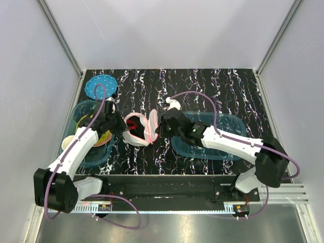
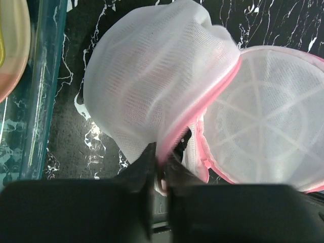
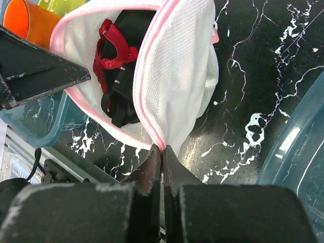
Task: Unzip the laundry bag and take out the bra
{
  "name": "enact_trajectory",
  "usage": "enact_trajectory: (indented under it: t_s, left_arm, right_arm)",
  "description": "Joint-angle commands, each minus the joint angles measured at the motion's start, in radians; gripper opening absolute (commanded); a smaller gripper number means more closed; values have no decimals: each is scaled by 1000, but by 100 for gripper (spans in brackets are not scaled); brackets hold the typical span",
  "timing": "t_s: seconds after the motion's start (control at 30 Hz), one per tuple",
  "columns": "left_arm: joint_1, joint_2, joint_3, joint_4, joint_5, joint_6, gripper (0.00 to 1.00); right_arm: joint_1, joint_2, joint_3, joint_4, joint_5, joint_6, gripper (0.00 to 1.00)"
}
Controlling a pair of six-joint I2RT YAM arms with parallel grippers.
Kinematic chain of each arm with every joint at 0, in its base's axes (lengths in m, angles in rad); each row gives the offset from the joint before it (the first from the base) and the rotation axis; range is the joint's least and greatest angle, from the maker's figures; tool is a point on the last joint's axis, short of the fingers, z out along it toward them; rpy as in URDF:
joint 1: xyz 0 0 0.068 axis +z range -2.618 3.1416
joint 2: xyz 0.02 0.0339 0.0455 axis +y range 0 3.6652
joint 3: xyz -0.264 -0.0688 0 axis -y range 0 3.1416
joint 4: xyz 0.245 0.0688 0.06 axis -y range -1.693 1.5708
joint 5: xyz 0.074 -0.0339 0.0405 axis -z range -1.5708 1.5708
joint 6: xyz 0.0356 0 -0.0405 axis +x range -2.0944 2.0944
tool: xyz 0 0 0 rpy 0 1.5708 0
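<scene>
open white mesh laundry bag (image 3: 182, 66), bra (image 3: 114, 48) inside, seemingly crumpled

Bra (image 3: 114, 50) in laundry bag (image 3: 182, 66); bag between left tub (image 1: 76, 108), right tub (image 1: 230, 124).

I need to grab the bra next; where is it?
The bra lies inside the open laundry bag, upper left in the right wrist view.

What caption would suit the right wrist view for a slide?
Right gripper pinches the edge of the open laundry bag, red bra visible inside.
</scene>
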Motion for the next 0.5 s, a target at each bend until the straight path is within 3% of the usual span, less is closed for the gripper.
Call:
enact_trajectory:
  t_s: [0.0,0.17,0.3,0.33,0.4,0.47]
  left_arm:
    - [1,21,37,53,1,29,0]
    - [2,-34,37,52,-22,25,0]
    - [4,-25,40,38,-10,32,0]
    - [4,-23,41,39,-6,31,0]
    - [4,-25,43,39,4,34,0]
    - [4,-29,44,41,10,40,0]
  right_arm:
    - [-9,-65,-21,27,11,15,0]
    - [-61,-130,-116,25,49,44,0]
    - [-67,-147,-119,-30,64,4,38]
    - [-67,-153,-102,-85,95,-8,59]
    - [-66,-179,-50,-148,142,-43,73]
    - [-66,-199,-10,-165,161,-75,74]
